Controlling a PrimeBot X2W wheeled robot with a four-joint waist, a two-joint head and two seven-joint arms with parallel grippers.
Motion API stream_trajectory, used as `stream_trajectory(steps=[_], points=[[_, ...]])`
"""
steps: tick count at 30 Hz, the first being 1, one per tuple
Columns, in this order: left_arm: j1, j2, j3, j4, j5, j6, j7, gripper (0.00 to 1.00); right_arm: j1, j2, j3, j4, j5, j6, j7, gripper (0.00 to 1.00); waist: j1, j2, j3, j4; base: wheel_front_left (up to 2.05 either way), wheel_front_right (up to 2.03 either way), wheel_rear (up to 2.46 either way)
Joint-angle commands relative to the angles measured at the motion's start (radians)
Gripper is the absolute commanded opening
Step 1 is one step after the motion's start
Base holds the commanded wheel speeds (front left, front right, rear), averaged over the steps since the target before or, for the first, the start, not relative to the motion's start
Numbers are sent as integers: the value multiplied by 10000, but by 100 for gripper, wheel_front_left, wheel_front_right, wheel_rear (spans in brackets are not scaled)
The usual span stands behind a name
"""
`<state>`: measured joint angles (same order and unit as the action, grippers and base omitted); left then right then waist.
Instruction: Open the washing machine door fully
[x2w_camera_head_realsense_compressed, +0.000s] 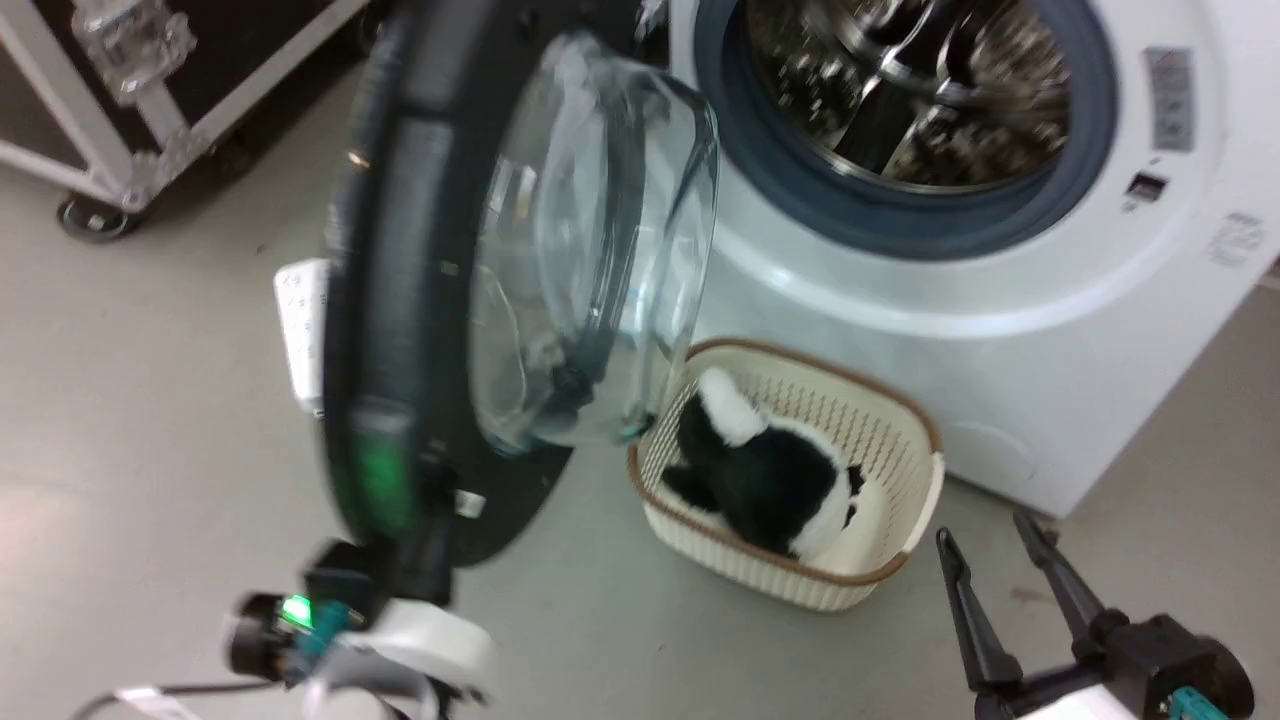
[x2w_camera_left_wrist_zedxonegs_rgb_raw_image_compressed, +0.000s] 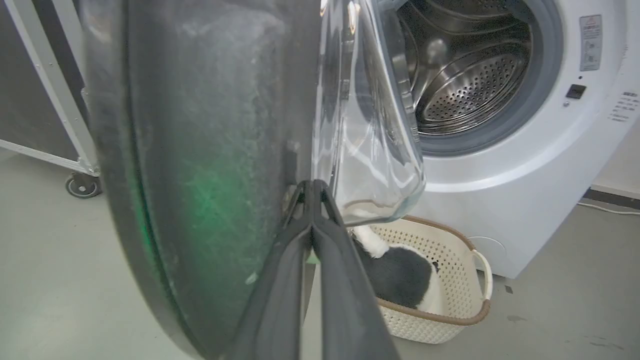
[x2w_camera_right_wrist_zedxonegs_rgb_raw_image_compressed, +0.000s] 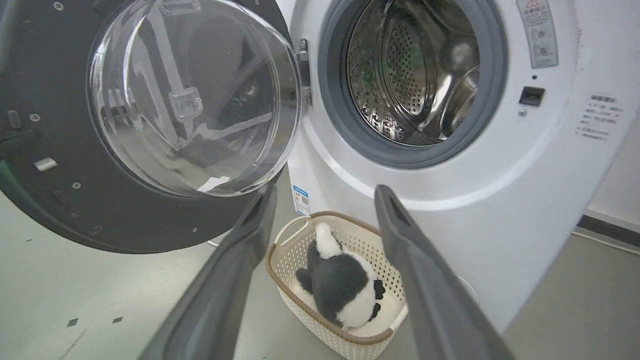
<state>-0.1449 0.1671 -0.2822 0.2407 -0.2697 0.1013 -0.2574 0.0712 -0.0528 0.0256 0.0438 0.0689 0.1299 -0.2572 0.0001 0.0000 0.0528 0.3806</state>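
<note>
Our left claw (x2w_camera_left_wrist_zedxonegs_rgb_raw_image_compressed: 312, 190) has its two fingers pressed together, with the tips set against the inner face of the washing machine door (x2w_camera_left_wrist_zedxonegs_rgb_raw_image_compressed: 200, 150), just beside the clear glass bowl (x2w_camera_left_wrist_zedxonegs_rgb_raw_image_compressed: 370, 150). We cannot tell whether they nip any lip there. The door stands swung out from the machine, roughly edge-on to our head, and the drum opening (x2w_camera_head_realsense_compressed: 900, 90) is bare behind it. We judge that we are partway through the opening step: the door is well open but not yet fully back. Next we need to press the inner face further outward, following the hinge's arc so the tips do not slide off. Our right claw (x2w_camera_head_realsense_compressed: 985, 532) hangs spread and idle, holding nothing, near the basket (x2w_camera_head_realsense_compressed: 930, 440) with its plush toy (x2w_camera_head_realsense_compressed: 760, 480) below the bowl.
</note>
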Motion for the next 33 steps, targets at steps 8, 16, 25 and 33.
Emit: stream_trajectory(steps=[8,16,25,33], points=[[-1461,1413,1925,1073,-820,133,42,0,-801,26,-1,-138,-580,8,-45,100,-1,0,1795,228,0,0,0],[-2782,2542,2846,2280,-1438,-403,29,0,-1121,-49,-117,-205,-887,8,-2,100,-1,0,2596,-82,0,0,0],[-3941,3226,3239,3939,-1682,-568,42,0,-1387,-140,-161,-290,-907,8,44,100,-1,0,2941,-381,0,0,0],[-3842,3300,3283,4393,-1496,-735,-32,0,-1369,-94,-264,-211,-840,8,8,100,-1,0,2598,-599,0,0,0]])
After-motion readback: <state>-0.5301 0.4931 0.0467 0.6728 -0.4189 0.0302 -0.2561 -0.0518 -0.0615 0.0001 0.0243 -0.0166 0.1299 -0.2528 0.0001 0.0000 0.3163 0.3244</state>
